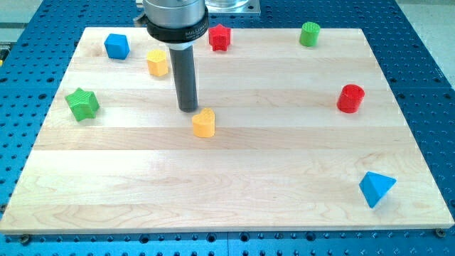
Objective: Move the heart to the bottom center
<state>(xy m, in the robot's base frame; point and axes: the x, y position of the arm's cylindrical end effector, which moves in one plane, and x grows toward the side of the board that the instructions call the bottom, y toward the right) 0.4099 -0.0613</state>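
Heart (204,123): yellow/orange block, heart-shaped w/ notch at the view's top, lying flat on the wooden board (227,192), a bit left of centre and roughly mid-height. Bottom centre of the board is well below it.

Writing: black collar (175,32) round the arm's lower housing carries small white lettering; what it says can't be read. No other labels readable either.

No fingers on this rig, so nothing opens or shuts and nothing is held; arm ends in a straight dark rod (186,75). The tip (188,109) rests on the board just up-left of the heart, v. near it; contact can't be told, looks like a thin gap or bare touch.

Other blocks, all well apart from the heart:
- yellow block (158,62), roughly hexagonal, up-left of the rod, near it.
- blue cube (116,46) near top-left corner.
- green star-ish block (82,104) at the view's left edge, mid-height.
- red star-ish block (220,37) at top, just right of the collar.
- green cylinder (309,33) top right.
- red cylinder (350,98) on the view's right, mid-height.
- blue triangular block (375,188) near bottom-right corner.

Board sits on a blue perforated table (426,43), visible on all sides. Metal housing (174,11) above the collar is cut off by the view's top.
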